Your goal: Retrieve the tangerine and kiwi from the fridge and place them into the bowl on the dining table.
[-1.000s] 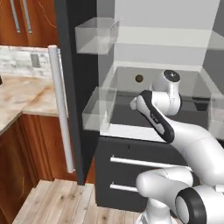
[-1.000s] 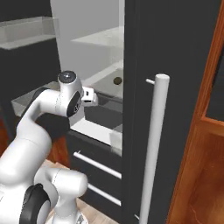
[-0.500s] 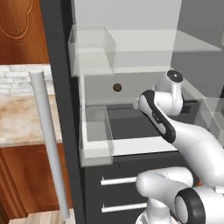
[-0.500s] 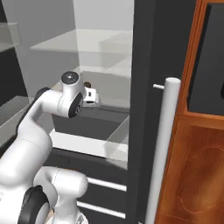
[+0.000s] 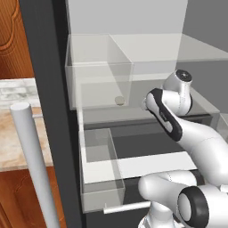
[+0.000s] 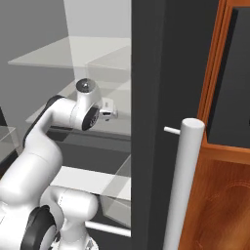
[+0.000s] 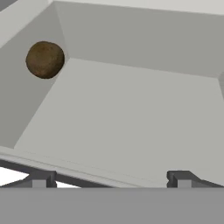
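The fridge (image 5: 43, 84) stands open, its pale shelves and clear bins showing. The kiwi (image 7: 45, 59), a small dark brown ball, rests in the far left corner of a pale shelf. Seen through a clear bin, the kiwi (image 5: 119, 100) lies left of my arm. My gripper (image 7: 110, 179) is open, fingertips wide apart and empty, well short of the kiwi and to its right. From the right side, the gripper (image 6: 114, 113) points into the fridge at shelf height. The tangerine, the bowl and the dining table are out of view.
A clear bin (image 5: 100, 71) hangs above the kiwi's shelf and a lower clear drawer (image 5: 100, 178) juts out below. The door's pale bar handle (image 5: 31, 156) stands close on the left, another bar handle (image 6: 183, 185) on the right. A stone counter (image 5: 13, 133) lies left of the fridge.
Both base views have closed in on the fridge interior, so the camera has moved nearer. The arm keeps its pose and the gripper stays open.
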